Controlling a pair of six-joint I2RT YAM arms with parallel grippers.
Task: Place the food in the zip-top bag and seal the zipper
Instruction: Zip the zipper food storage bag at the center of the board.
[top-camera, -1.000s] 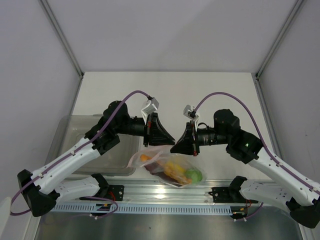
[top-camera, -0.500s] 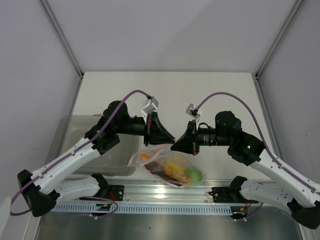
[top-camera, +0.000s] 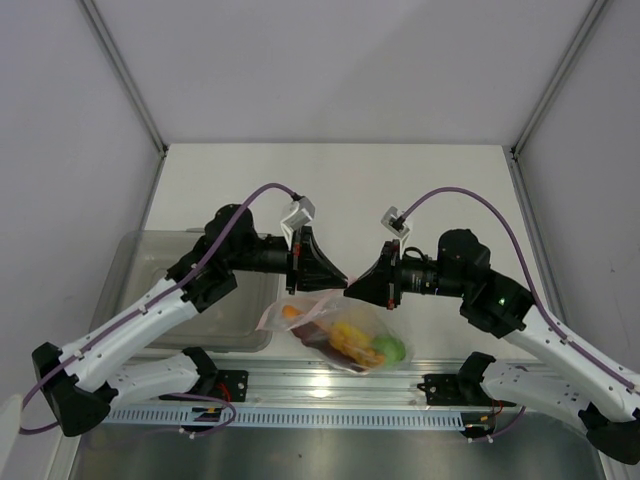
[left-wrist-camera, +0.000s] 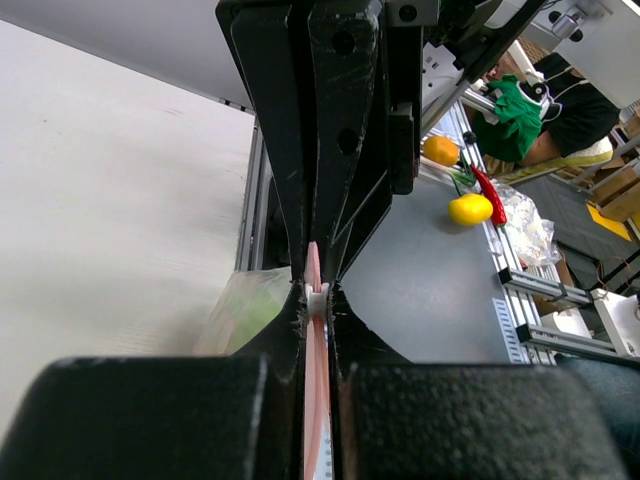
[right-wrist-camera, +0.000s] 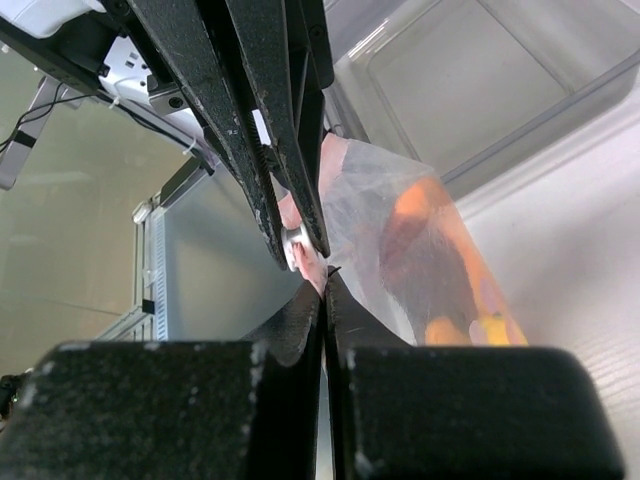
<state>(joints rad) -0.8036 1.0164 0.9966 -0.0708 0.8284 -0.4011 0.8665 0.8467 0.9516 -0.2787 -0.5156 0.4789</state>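
The zip-top bag (top-camera: 340, 335) hangs above the table's near edge, held between both grippers. The food shows through it: an orange piece (top-camera: 290, 313), a dark-red slice (top-camera: 318, 337), yellow pieces (top-camera: 346, 335) and a lime-green fruit (top-camera: 388, 350). My left gripper (top-camera: 338, 282) is shut on the pinkish zipper (left-wrist-camera: 316, 340), with its white slider (left-wrist-camera: 317, 298) between the fingertips. My right gripper (top-camera: 352, 290) is shut on the bag's pink edge (right-wrist-camera: 322, 272), tip to tip with the left gripper. The bag (right-wrist-camera: 420, 260) shows in the right wrist view.
The grey translucent bin (top-camera: 170, 290) stands at the left, under my left arm, and shows in the right wrist view (right-wrist-camera: 500, 90). An aluminium rail (top-camera: 320, 385) runs along the near table edge. White walls close in the back and sides.
My right gripper has turned a little, and its wrist sits further from the left one. The bag hangs in the same place with the food inside.
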